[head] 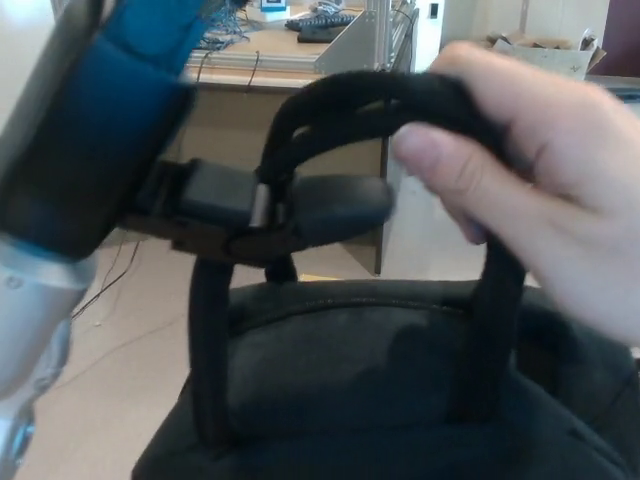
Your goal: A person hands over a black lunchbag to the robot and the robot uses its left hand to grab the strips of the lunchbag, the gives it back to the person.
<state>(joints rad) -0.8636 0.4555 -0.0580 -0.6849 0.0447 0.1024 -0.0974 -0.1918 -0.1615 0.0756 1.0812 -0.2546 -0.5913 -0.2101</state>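
The black lunchbag (380,390) fills the lower part of the head view. Its two black straps (400,95) arch up from it. A person's hand (540,180) comes in from the right and holds the straps at the top of the arch. My left hand (275,210) comes in from the upper left on a blue forearm (110,130). Its fingers (335,200) reach straight through the loop beneath the straps, beside the left strap leg, and are not closed around it. My right hand does not show.
A wooden desk (260,110) with a metal frame and cables stands behind the bag. Cables lie on the beige floor (120,340) at the left. A cardboard box (545,50) sits at the back right.
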